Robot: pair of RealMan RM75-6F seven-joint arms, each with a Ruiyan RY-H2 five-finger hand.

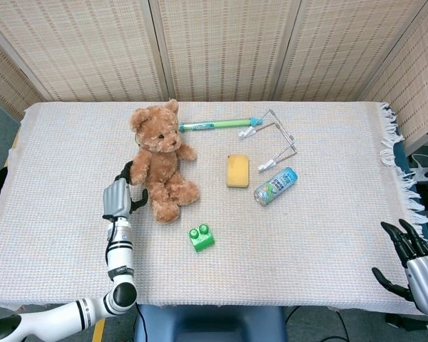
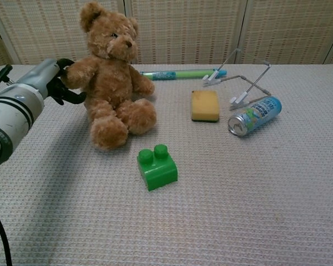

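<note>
A brown teddy bear (image 1: 160,167) (image 2: 112,83) sits upright on the cloth-covered table (image 1: 307,242), left of centre. My left hand (image 1: 117,198) (image 2: 47,77) is pressed against the bear's outstretched arm; its dark fingers lie above and below that arm, still spread. My right hand (image 1: 414,263) hangs off the table's front right corner with its fingers apart and nothing in it. The chest view does not show it.
A green two-stud block (image 1: 201,237) (image 2: 157,166) lies in front of the bear. To the right are a yellow sponge (image 1: 237,171) (image 2: 205,105), a toppled blue can (image 1: 275,186) (image 2: 254,115), a wire stand (image 1: 274,139) (image 2: 247,83) and a green tube with blue ends.
</note>
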